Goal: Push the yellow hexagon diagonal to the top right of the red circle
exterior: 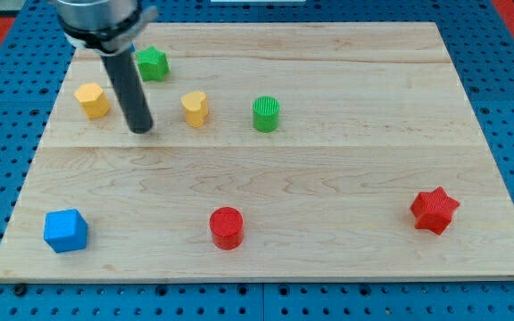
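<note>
The yellow hexagon (92,100) sits at the view's upper left of the wooden board. The red circle (227,226) stands near the view's bottom, left of centre. My tip (141,129) rests on the board just right of and slightly below the yellow hexagon, a small gap between them. A yellow heart-shaped block (194,108) lies to the tip's right. The rod rises from the tip toward the view's top left.
A green star-like block (153,63) sits above the tip. A green circle (266,114) is right of the yellow heart. A blue cube (65,230) is at the bottom left and a red star (435,210) at the lower right. The board's edge (257,278) borders blue pegboard.
</note>
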